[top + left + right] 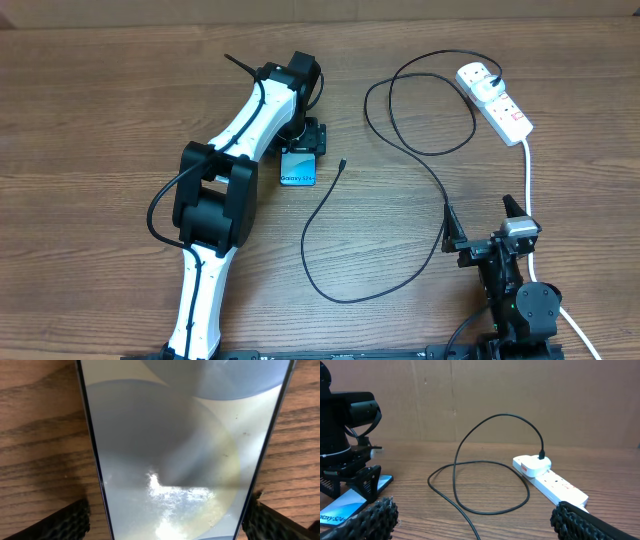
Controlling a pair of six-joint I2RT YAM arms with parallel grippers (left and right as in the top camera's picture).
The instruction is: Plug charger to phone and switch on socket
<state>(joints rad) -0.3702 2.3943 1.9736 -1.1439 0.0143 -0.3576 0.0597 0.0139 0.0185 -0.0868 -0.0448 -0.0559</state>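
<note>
The phone (298, 171) lies flat on the table with its blue screen up, and it fills the left wrist view (180, 445). My left gripper (303, 143) is low over its far end, open, with one finger on each side of the phone (170, 520). The black charger cable (420, 150) loops across the table. Its small plug tip (343, 162) lies loose just right of the phone. Its white wall plug (478, 75) sits in the socket strip (500, 105). My right gripper (485, 228) is open and empty at the front right.
The socket's thick white cord (527, 180) runs down the right side past my right arm. The right wrist view shows the strip (555, 485), the phone (342, 507) at the left, and a brown wall behind the table.
</note>
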